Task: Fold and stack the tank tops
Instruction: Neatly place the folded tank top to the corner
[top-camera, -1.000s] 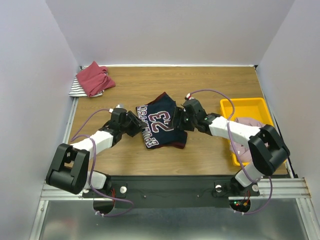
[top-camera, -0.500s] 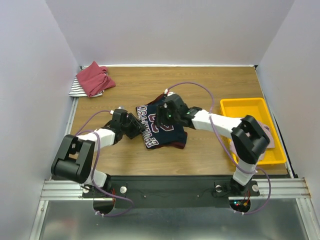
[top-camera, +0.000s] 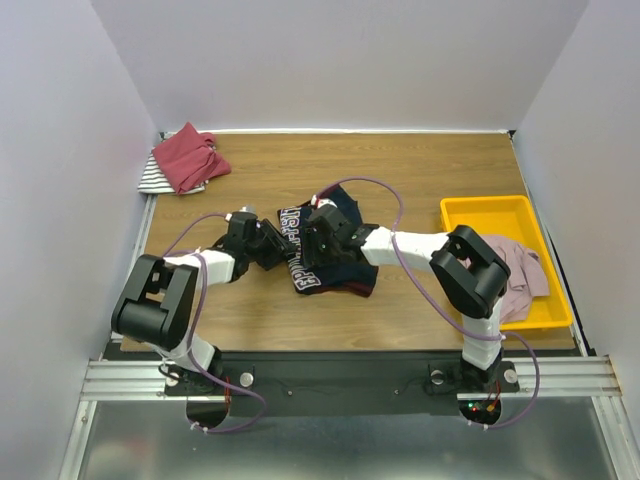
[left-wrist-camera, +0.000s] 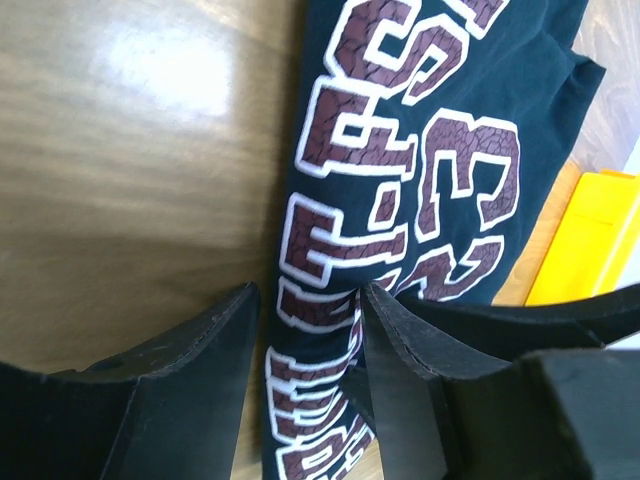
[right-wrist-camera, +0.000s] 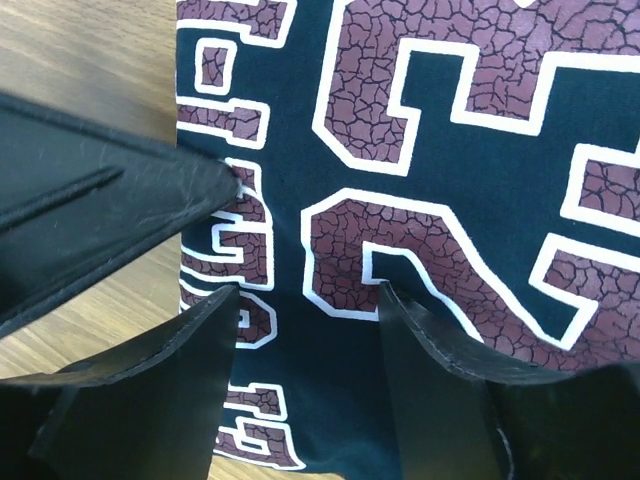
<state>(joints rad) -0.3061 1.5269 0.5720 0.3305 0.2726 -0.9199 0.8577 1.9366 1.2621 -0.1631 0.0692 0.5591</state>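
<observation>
Right pincer (right-wrist-camera: 308, 300) low over navy top (right-wrist-camera: 450, 150)

Soft, even light falls from above in the overhead view. The walls are bright, and my arms throw only faint, blurred shadows on the desk (top-camera: 300, 320). In the left wrist view a white patch of glare at the upper left washes out the wood grain, and my left pincer (left-wrist-camera: 308, 300) looks dark and slightly soft near the lens. In the right wrist view the print on the navy tank top (right-wrist-camera: 450, 200) is crisp, and my right pincer (right-wrist-camera: 308, 295) shows only fine scratches.
</observation>
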